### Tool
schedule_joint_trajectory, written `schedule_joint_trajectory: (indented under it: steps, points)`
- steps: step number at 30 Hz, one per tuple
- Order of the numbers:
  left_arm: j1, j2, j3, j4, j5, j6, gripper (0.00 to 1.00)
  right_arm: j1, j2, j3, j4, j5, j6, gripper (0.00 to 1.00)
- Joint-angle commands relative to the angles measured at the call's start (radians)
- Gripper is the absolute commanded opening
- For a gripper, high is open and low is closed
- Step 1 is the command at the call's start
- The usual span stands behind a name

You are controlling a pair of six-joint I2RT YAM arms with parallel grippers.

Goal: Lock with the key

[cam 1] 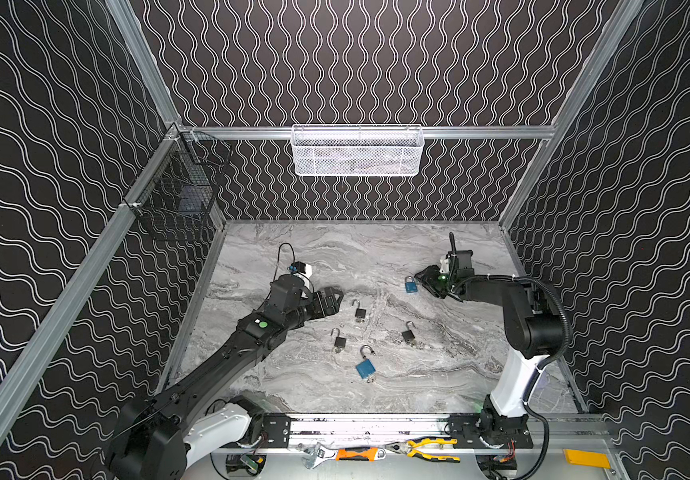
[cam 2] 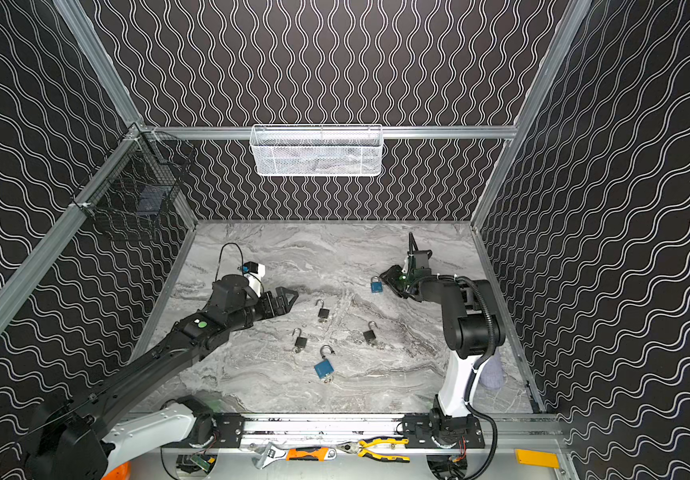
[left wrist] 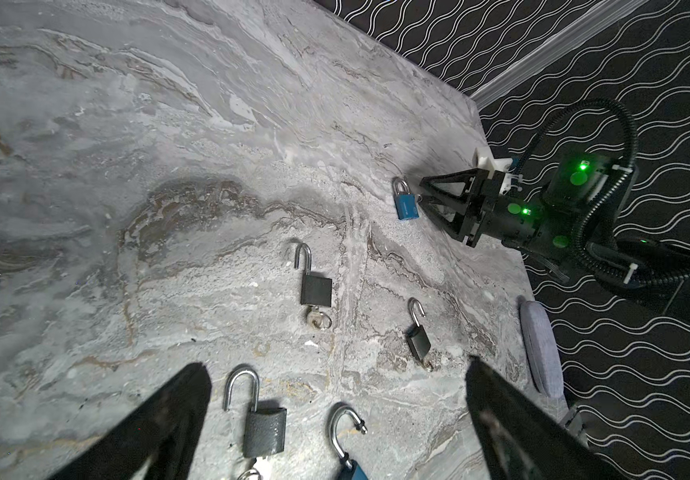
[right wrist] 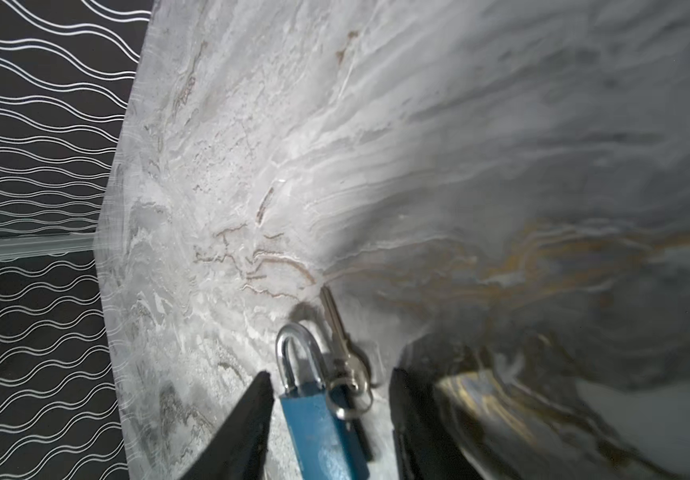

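Blue padlock [cam 1: 410, 285] lies flat towards the far right corner of the worktop [cam 1: 439, 382], shackle closed, with its keys [right wrist: 337, 332] on a ring alongside. My right gripper [right wrist: 330, 374] is just to the right of the body, jaws parted and gripping nothing. My left gripper [cam 1: 337, 300] hangs wide open and empty, towards the left edge. I judge the lock small, rigid, dense and smooth-sided. I would hold it by the flat body faces and pinch the key by its bow, since the thin blade may slip.
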Motion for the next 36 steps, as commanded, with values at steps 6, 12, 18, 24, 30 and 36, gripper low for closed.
schedule_joint_trajectory:
  steps: [6,12,18,24,30,36]
  points:
    - [0.000,-0.048,0.031,-0.076,-0.047,0.034,0.99,0.003,-0.073,-0.007,-0.144,0.098,-0.038,0.59]
    - [0.001,-0.040,0.063,-0.209,-0.079,0.046,0.99,0.005,-0.198,-0.015,-0.234,0.131,-0.108,0.73]
    - [0.000,-0.102,0.024,-0.276,-0.095,0.020,0.99,0.012,-0.339,-0.064,-0.318,0.164,-0.173,0.97]
    - [0.000,-0.158,-0.016,-0.308,-0.100,-0.016,0.99,0.017,-0.500,-0.135,-0.373,0.179,-0.182,1.00]
    - [0.001,-0.186,-0.003,-0.392,-0.167,-0.027,0.99,0.052,-0.645,-0.192,-0.469,0.188,-0.180,1.00]
    - [0.001,-0.171,-0.021,-0.419,-0.206,-0.061,0.99,0.141,-0.738,-0.224,-0.587,0.197,-0.192,1.00]
